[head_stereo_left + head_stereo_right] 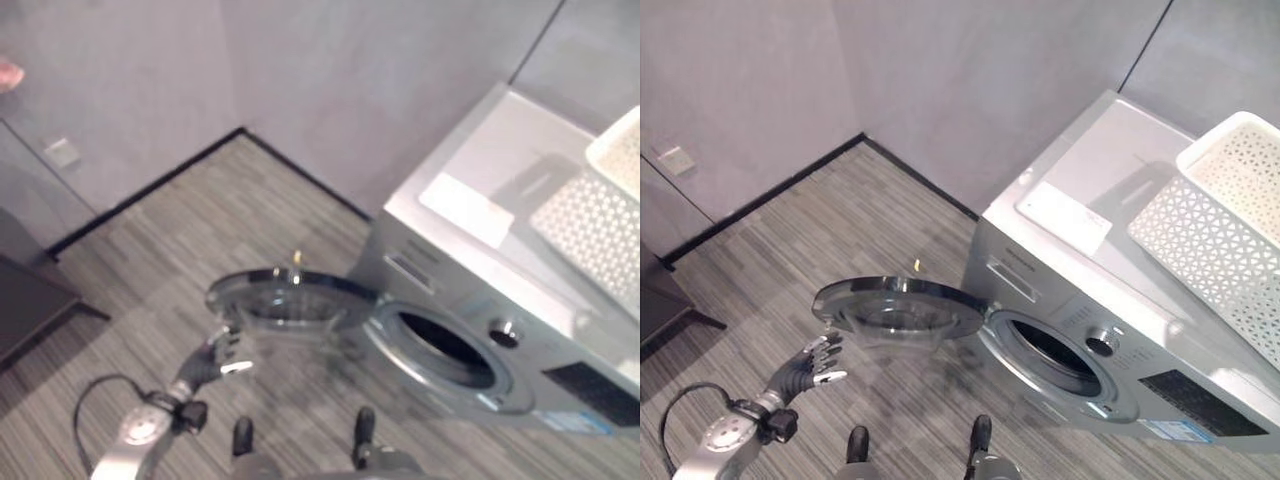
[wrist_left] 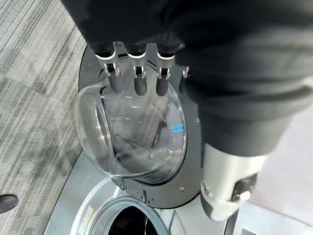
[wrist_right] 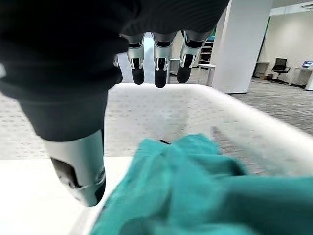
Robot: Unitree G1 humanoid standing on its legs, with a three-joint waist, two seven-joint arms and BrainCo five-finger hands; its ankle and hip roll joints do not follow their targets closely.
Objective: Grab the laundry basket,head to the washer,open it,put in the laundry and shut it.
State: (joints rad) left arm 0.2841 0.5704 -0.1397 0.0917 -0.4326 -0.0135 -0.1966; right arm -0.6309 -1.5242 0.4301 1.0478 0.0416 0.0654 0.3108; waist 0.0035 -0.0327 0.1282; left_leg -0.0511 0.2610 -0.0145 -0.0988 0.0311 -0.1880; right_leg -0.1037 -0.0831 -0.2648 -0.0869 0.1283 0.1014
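Washer [image 1: 1110,330] door [image 1: 898,308] swung wide open, left hand [image 1: 805,368] just beside its rim with fingers straight, right hand [image 3: 156,58] relaxed above teal laundry [image 3: 195,196] in white basket [image 1: 1225,215] atop the washer

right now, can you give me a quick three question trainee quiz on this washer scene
1. True or false: the washer door is shut.
2. Where does the white basket sit? A) on the floor B) on top of the washer C) inside the drum
3. Fill in: the cloth below the right hand is ____ in colour.

Key: 1 false, the door is swung open, with the open left hand just below its edge. 2 B. 3 teal.
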